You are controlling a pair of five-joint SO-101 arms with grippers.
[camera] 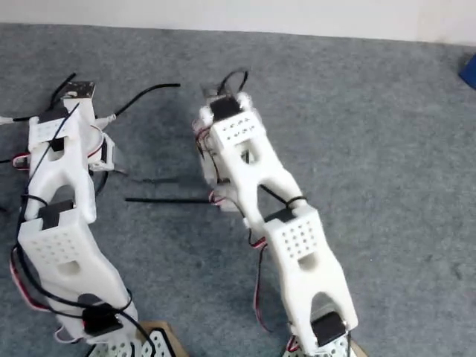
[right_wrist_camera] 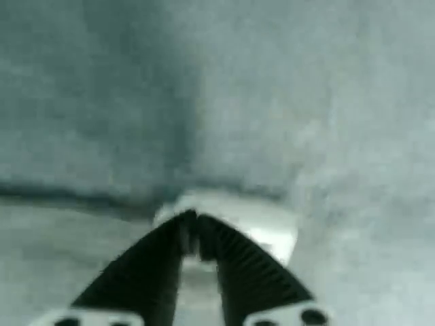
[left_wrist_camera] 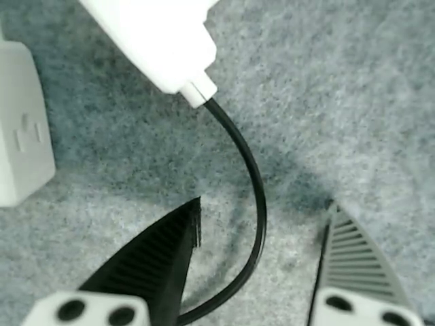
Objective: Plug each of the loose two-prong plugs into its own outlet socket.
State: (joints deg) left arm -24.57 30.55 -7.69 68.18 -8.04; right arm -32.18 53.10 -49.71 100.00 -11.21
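In the left wrist view a white plug (left_wrist_camera: 163, 47) lies on the grey carpet, its black cable (left_wrist_camera: 251, 176) curving down between my fingers. My left gripper (left_wrist_camera: 265, 206) is open just short of the plug, straddling the cable without touching it. A white outlet block (left_wrist_camera: 20, 136) with slot openings sits beside the plug. In the right wrist view my right gripper (right_wrist_camera: 198, 221) has its fingers nearly together on a small white plug (right_wrist_camera: 265, 231) close to the carpet. In the high view the arms cover both grippers.
Black cables (camera: 171, 199) run across the carpet between the two arms, and another one (camera: 149, 93) loops behind the left arm. A blue object (camera: 468, 71) pokes in at the far right edge. Open carpet (camera: 387, 149) spreads to the right.
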